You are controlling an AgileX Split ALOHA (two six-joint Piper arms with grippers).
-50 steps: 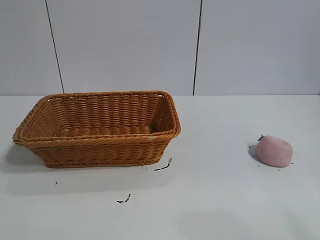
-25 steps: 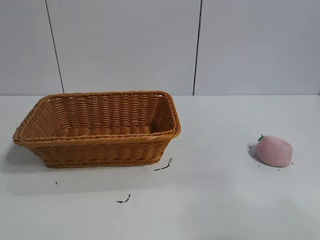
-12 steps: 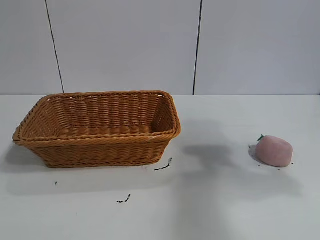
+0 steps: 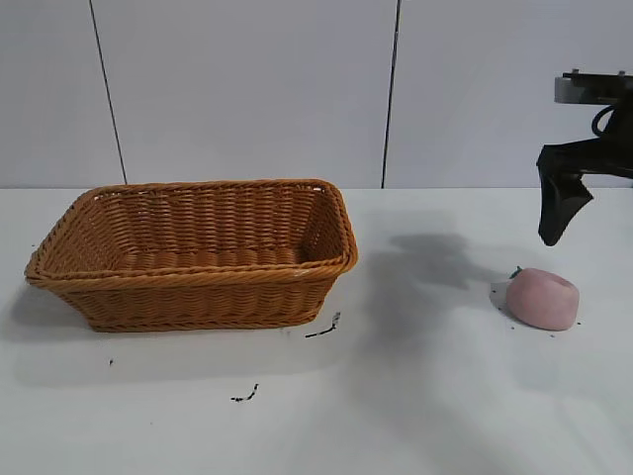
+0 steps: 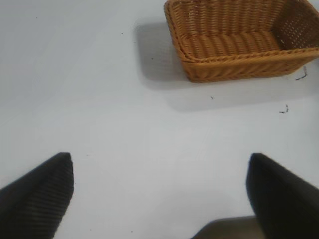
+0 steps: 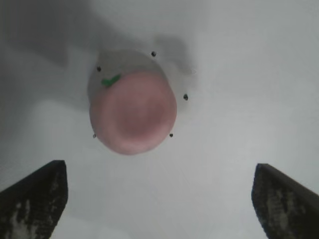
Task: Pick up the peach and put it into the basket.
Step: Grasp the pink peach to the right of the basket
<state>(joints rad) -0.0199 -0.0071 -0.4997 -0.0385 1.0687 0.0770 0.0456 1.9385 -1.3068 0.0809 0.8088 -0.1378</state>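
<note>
Below your right gripper (image 6: pixel 157 199), whose jaws are hanging spread wide, the peach (image 4: pixel 542 298) is lying on the worktop (image 4: pixel 435 396), well apart from the basket (image 4: pixel 198 252). Centre them before descending, since it's sitting off-centre. Left gripper (image 5: pixel 159 194) is hanging released too.

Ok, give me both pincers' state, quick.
Left pincer: open, empty, away from the basket.
Right pincer: open, empty, above the peach.
</note>
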